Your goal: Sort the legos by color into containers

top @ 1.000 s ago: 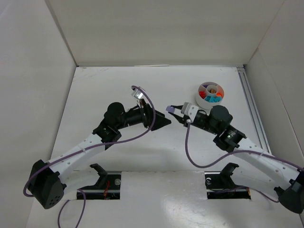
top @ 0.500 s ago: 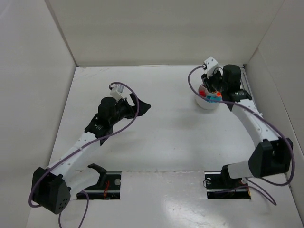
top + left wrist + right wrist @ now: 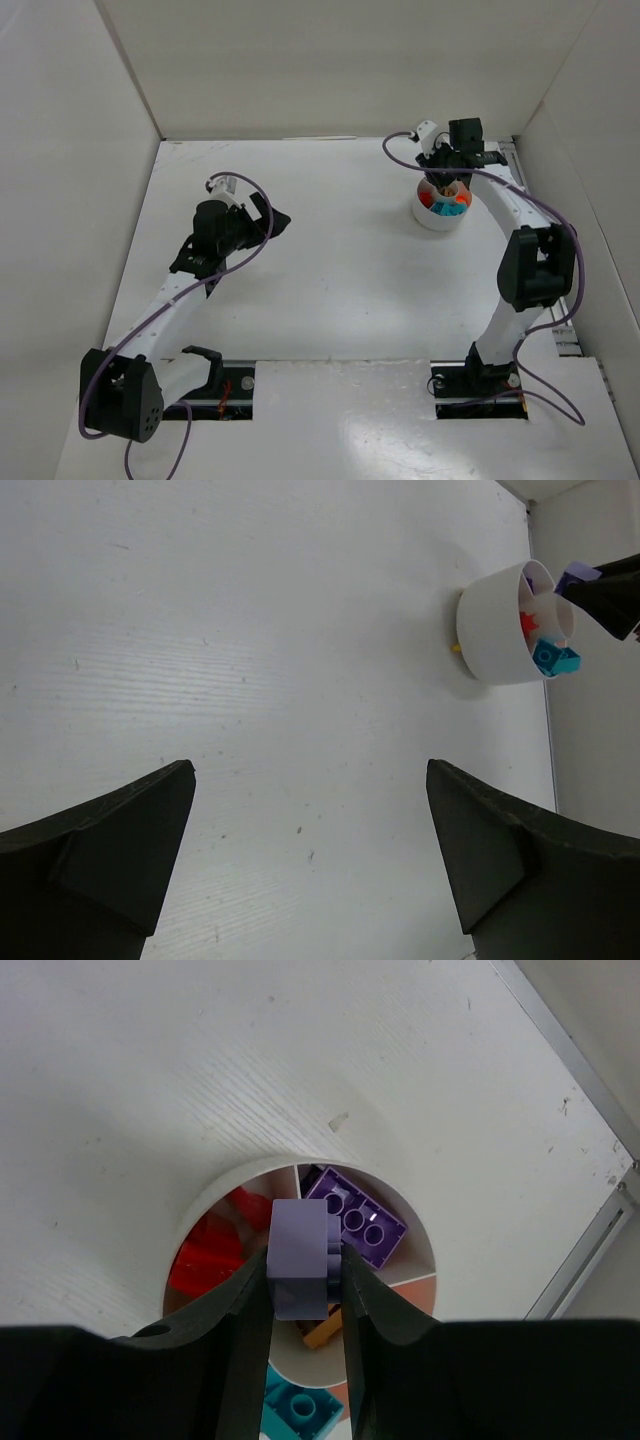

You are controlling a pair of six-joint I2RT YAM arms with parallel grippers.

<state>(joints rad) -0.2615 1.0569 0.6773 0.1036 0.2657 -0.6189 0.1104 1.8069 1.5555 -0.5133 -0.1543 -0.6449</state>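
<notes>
Your right gripper (image 3: 303,1278) pinches a purple lego (image 3: 298,1232) over the dish (image 3: 214,1198), hiding its middle; left gripper (image 3: 308,810) spread wide; teal lego (image 3: 300,1412) partly cut off.

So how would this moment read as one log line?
right jaws: shut on purple lego above dish | left jaws: open, empty

Top: I look down from high behind onto the whole flat white table (image 3: 330,290).
Left wrist: distant, facing the round white divided plastic dish (image 3: 487,630).
Right wrist: close above that dish.
</notes>
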